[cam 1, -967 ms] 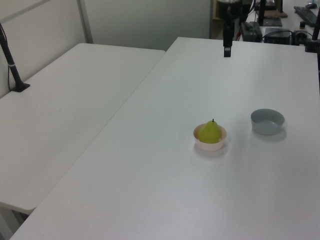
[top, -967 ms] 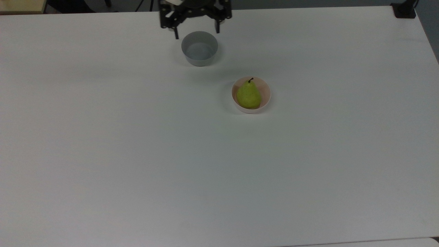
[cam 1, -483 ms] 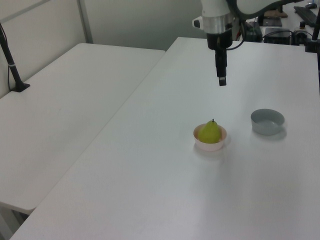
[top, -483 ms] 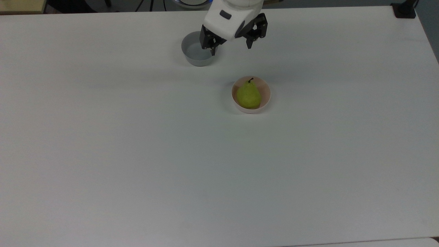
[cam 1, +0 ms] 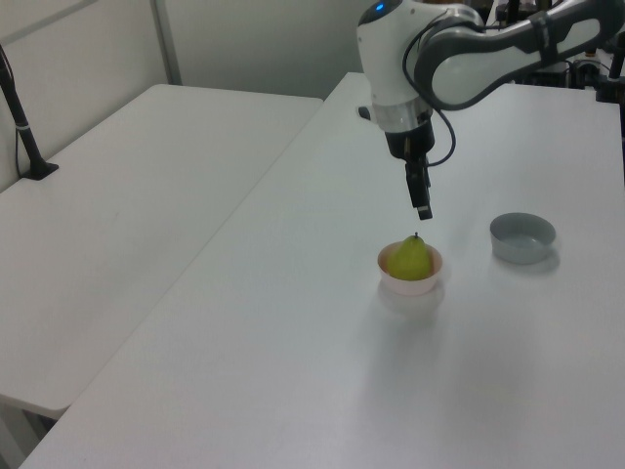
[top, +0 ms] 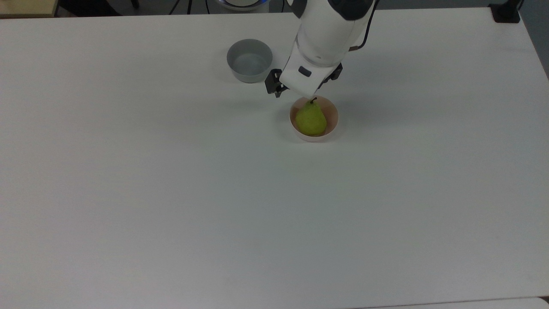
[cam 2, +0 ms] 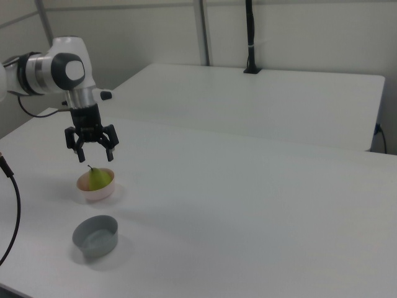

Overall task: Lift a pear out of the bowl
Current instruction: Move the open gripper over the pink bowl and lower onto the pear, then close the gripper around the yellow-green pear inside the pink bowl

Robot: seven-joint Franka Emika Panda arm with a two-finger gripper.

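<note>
A yellow-green pear [top: 311, 120] with a dark stem stands upright in the pale pink bowl [top: 335, 121] near the middle of the white table. My gripper [top: 303, 86] hangs open just above the pear's top, without touching it. In the right view the gripper [cam 2: 97, 154] has its two fingers spread wide over the pear [cam 2: 97, 179] and the bowl [cam 2: 95, 193]. From the left view, the gripper [cam 1: 423, 209] points straight down, just over the stem of the pear [cam 1: 411, 260] in the bowl [cam 1: 409, 284].
A grey bowl [top: 249, 60] with nothing in it stands near the pink one, toward the top view's upper left, also seen in the left view [cam 1: 522, 238] and the right view [cam 2: 95, 236]. A second white table [cam 1: 117, 215] adjoins this one. A black pole [cam 2: 250, 37] is clamped to it.
The arm has come from the table's far edge, past the grey bowl, down to just above the pear. The fingers stayed open. Pear and bowls have not moved.
</note>
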